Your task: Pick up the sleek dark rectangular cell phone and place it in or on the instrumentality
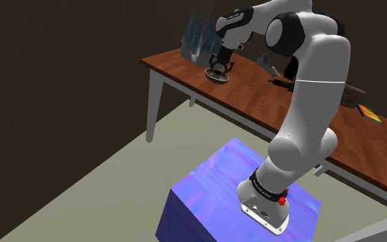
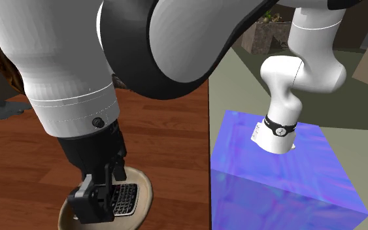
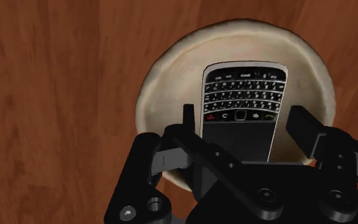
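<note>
The fingers (image 3: 188, 124) stand apart, one on each side of the phone (image 3: 242, 89), with a thin gap showing between each finger and the phone's long edges. I judge they grip nothing. The gripper (image 3: 242, 121) hangs low over the phone's screen end, and the keypad end reaches out beyond the fingertips.

The phone lies face up in the dish (image 3: 165, 76), a shallow cream round, roughly centred in it with rim showing all round. In the second exterior view both sit at the lower left of the frame, under the gripper (image 2: 100, 196).

By the look of it the carry is done and the phone is set down where the task wants it. What is left is small: lift the open fingers straight off without dragging a phone edge, then pull back.

The dish rests on the brown table (image 3: 56, 95). In the second exterior view the table's edge runs down the frame just right of the dish (image 2: 144, 189), so a nudge that way could push it toward the drop. In the shoulder view the dish (image 1: 219, 78) is near the table's upper-left end, with a spiky pale thing (image 1: 197, 38) behind it. Bare wood lies toward the frame's right, and above the gripper (image 1: 218, 69) nothing stands in the way, so upward is the free direction.
</note>
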Motion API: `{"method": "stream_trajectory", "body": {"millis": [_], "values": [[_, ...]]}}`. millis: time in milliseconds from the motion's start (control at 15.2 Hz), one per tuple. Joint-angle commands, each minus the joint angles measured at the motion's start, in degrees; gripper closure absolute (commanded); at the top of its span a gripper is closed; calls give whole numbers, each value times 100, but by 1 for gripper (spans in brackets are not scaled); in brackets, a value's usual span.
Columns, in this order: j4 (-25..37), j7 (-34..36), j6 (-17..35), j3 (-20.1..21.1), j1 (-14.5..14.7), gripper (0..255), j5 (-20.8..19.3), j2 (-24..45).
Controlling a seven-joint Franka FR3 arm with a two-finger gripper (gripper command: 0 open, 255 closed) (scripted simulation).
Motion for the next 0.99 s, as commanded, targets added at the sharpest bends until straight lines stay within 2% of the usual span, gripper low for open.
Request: {"method": "stream_trajectory", "body": {"millis": [0, 264, 528, 924], "values": [[0, 0, 0, 0, 0, 0, 0, 0], [0, 0, 0, 0, 0, 0, 0, 0], [461, 62, -636, -47, -15, 0, -86, -187], [461, 62, -636, -47, -15, 0, -86, -187]]}}
